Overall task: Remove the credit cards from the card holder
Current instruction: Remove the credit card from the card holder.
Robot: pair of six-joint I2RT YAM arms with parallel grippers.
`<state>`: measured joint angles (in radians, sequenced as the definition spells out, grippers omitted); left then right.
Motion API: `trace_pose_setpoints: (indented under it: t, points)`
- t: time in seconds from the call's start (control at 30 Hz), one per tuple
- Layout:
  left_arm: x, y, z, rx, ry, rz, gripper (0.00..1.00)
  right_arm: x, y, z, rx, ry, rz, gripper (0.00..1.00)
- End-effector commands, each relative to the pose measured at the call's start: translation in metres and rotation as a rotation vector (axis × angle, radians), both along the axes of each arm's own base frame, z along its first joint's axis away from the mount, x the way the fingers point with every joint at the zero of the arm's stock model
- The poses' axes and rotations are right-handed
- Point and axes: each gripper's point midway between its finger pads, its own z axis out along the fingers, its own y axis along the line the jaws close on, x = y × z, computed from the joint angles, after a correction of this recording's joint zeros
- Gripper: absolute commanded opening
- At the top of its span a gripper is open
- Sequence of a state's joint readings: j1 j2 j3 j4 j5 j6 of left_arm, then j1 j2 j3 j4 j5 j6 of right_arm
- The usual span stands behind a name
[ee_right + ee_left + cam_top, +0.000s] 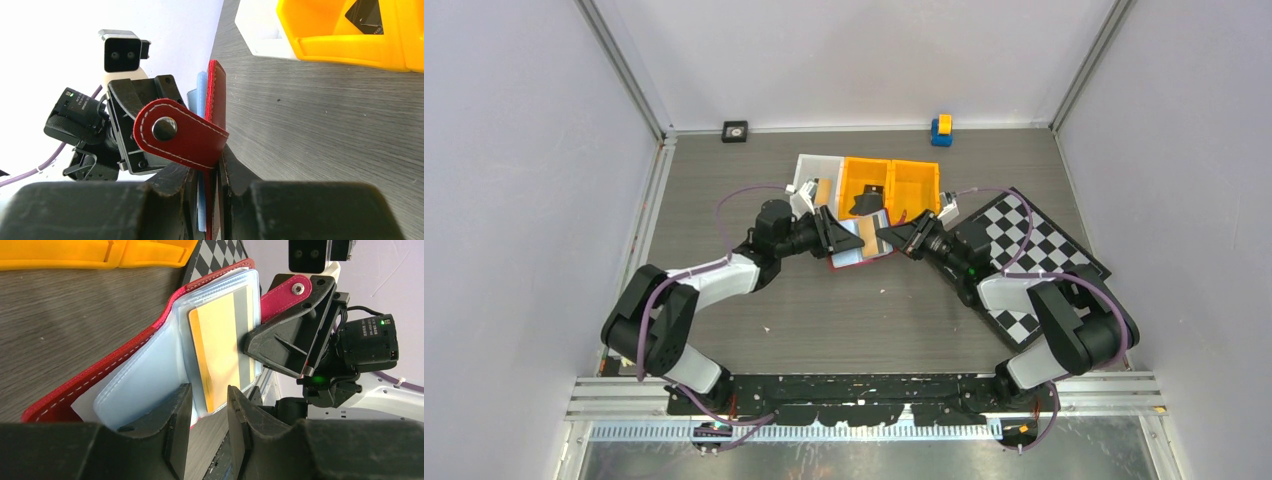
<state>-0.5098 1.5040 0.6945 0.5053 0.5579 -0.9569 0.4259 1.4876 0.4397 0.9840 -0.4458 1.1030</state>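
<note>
Left gripper (207,396), jaws slightly apart, straddles the left end of the orange card (217,350), which runs rightward toward the right gripper (212,171) pinching the wallet (216,90).

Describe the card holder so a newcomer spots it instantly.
Find the orange bins at the far middle of the table. Just in front of them, pinched by the right gripper, is the card holder: a small red folding wallet, opened, with pale blue clear sleeves. Nothing else nearby is red; the board to its right is black-and-white chequered.
</note>
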Motion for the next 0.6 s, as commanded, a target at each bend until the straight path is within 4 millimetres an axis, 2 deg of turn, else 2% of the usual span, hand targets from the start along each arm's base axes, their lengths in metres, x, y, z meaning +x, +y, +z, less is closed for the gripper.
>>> trace_pose_setpoints:
  t: [0.0,0.17,0.3,0.43,0.57]
  points:
    - [0.006,-0.006,0.015,-0.042,-0.022,-0.024,0.35,-0.006,0.008,0.053,0.117,-0.156,0.053,0.00]
    - [0.002,-0.010,0.030,-0.122,-0.054,-0.056,0.33,-0.006,0.010,0.053,0.122,-0.155,0.063,0.01]
    - [-0.001,-0.012,0.044,-0.190,-0.075,-0.086,0.27,-0.004,0.010,0.047,0.107,-0.137,0.056,0.00]
    - [-0.003,-0.015,0.050,-0.235,-0.082,-0.117,0.18,0.003,0.010,0.032,0.053,-0.096,0.036,0.00]
    - [-0.005,-0.016,0.056,-0.259,-0.097,-0.132,0.16,0.004,0.012,0.027,0.037,-0.082,0.037,0.00]
